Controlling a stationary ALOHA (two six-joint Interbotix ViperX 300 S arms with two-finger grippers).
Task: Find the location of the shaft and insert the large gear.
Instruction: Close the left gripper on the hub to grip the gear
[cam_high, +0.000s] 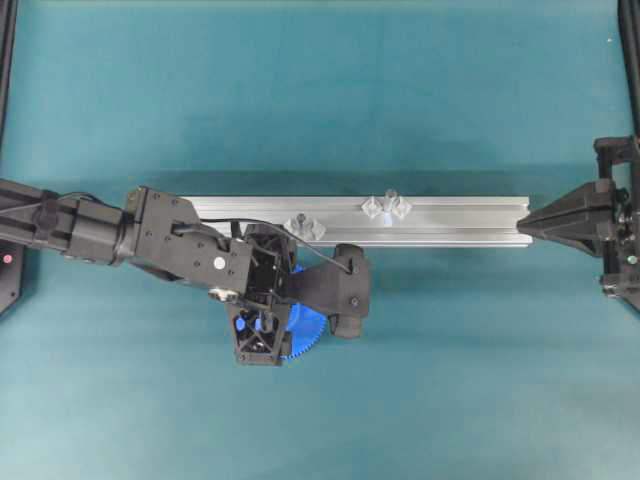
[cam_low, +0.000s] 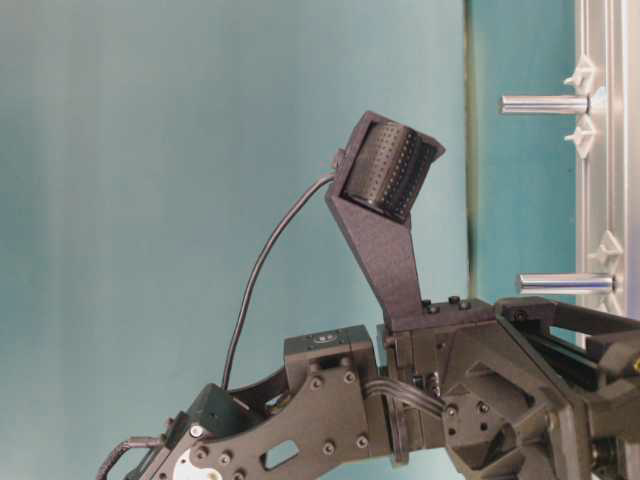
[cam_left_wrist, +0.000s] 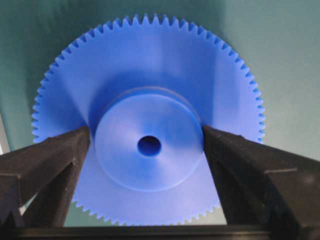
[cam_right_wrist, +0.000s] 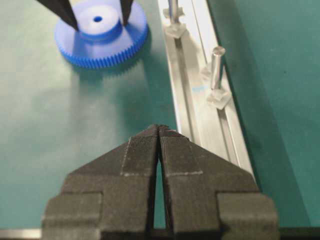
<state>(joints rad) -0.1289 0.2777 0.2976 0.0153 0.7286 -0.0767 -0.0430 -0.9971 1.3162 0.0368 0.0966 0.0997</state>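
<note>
The large gear (cam_left_wrist: 150, 65), bright blue with fine teeth, lies flat on the teal table (cam_high: 320, 90) in front of the rail. It also shows as the gear (cam_right_wrist: 107, 47) in the right wrist view and partly under the left arm as the gear (cam_high: 305, 335) from overhead. My left gripper (cam_left_wrist: 146, 132) is open, its fingers (cam_left_wrist: 75, 145) standing close on either side of the raised hub. The shaft (cam_high: 388, 203) stands upright on the rail, seen nearer as the shaft (cam_right_wrist: 216, 65). My right gripper (cam_right_wrist: 159, 127) is shut on nothing at the rail's right end.
A long aluminium rail (cam_high: 460, 222) crosses the middle of the table. A second metal shaft (cam_high: 299, 223) with clear mounts stands on it just behind the left wrist. Black frame posts (cam_high: 630, 60) stand at the table's edges.
</note>
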